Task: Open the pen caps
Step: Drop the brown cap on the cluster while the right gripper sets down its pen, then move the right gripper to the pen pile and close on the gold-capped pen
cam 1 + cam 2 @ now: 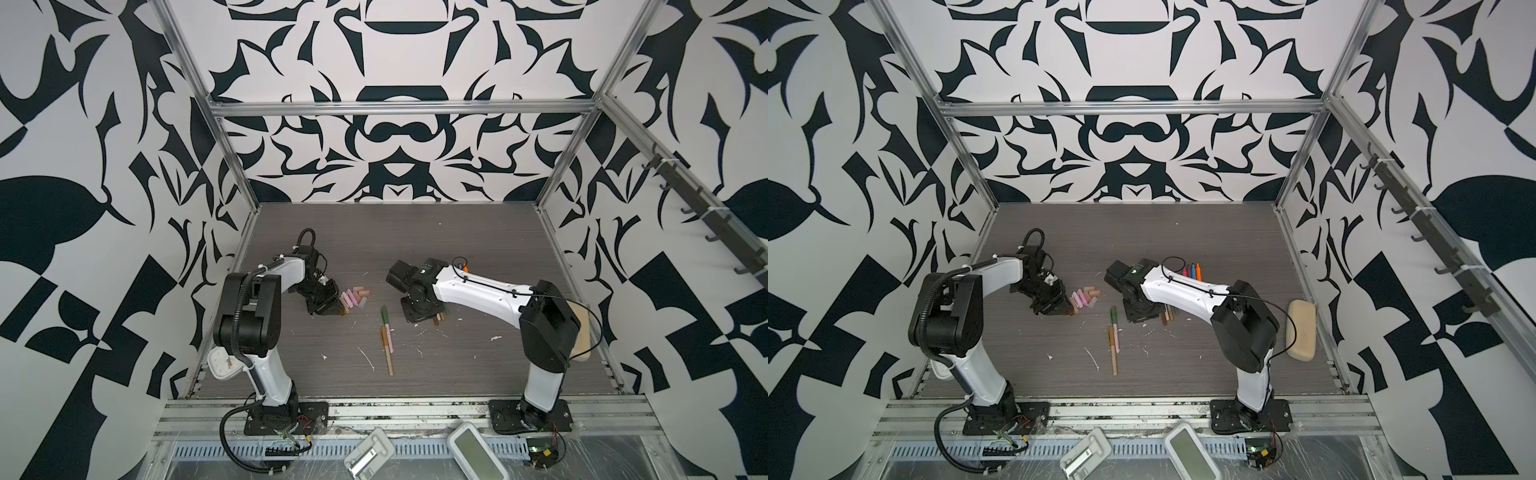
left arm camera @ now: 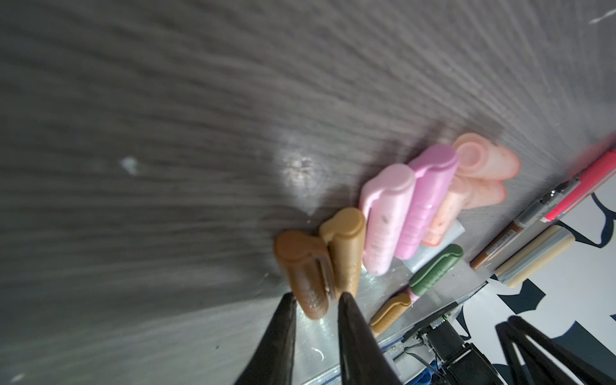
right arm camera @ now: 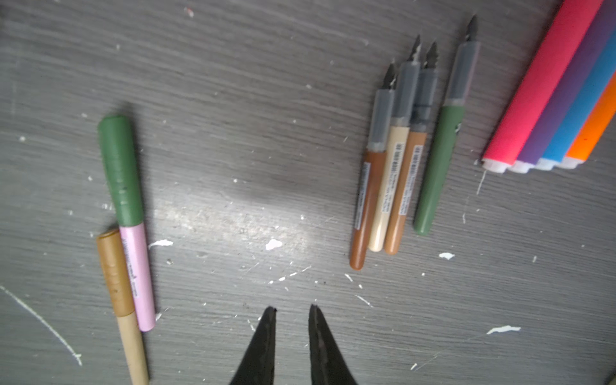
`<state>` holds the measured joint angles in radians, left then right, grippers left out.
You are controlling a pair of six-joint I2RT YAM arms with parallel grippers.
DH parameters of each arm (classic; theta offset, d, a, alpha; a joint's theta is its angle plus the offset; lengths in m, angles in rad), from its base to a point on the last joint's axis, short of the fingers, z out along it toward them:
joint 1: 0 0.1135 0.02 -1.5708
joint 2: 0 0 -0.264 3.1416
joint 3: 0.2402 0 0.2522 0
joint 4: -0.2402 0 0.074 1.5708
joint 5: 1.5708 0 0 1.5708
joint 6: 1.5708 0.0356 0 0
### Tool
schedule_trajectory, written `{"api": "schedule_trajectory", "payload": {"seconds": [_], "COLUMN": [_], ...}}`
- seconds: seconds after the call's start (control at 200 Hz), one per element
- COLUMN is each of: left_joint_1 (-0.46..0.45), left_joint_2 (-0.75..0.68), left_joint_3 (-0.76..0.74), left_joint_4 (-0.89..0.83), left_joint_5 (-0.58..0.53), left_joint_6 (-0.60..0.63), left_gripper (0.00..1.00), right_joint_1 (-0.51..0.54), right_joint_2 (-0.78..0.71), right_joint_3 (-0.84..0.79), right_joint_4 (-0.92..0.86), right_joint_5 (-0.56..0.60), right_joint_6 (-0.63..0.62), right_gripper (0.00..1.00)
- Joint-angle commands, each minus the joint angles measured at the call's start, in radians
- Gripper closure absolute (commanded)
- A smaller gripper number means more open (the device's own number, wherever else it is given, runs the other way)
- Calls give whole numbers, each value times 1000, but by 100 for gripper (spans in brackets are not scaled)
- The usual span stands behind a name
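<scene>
My left gripper (image 2: 316, 296) sits narrow around the brown cap (image 2: 300, 263), last in the row (image 2: 410, 206); whether it pinches, I cannot tell. My right gripper (image 3: 292, 308) is narrow and empty. If the cap sticks when I lift, the row scatters.

**A:** What is the left arm (image 1: 286, 266) doing?

**B:** It is bending sharply at the elbow and reaching in toward the middle. Its wrist is tipping the left gripper (image 2: 316, 296) low and forward, and the jaws are standing slightly parted.

**A:** And the right arm (image 1: 478, 291)?

**B:** It is stretching inward from its base, with the white forearm sloping down and the wrist folding under. The right gripper (image 3: 291, 308) is pointing downward, and its two black fingers (image 3: 263, 343) are showing a narrow gap between their tips.
</scene>
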<state>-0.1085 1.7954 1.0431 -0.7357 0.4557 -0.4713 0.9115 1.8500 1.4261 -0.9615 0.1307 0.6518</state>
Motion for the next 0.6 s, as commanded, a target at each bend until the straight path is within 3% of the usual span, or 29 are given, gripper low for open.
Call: {"api": "schedule_trajectory", "payload": {"seconds": [0.0,0.29,0.44,0.595], "left_joint_1": [1,1,1,1], "left_joint_2": [12,-30,-107,-190], "left_joint_3": [23,25,17,-5], "left_joint_4": [-9,-44,-59,-51], "left_joint_5": [24,39,64,116], "left_joint_6": [-6,2,1,-20], "left_gripper": [74,74,74,73], "right_joint_1": [56,237,307,353], "right_joint_2": [-51,-77,-80,-42], "right_joint_3": [14,-56,-102,-119], "right_joint_4": [-25,66,156,201], "right_joint_5": [-3,-59,-94,-105], "right_joint_6": [44,154,223,285], "right_gripper": [78,78,70,71]}}
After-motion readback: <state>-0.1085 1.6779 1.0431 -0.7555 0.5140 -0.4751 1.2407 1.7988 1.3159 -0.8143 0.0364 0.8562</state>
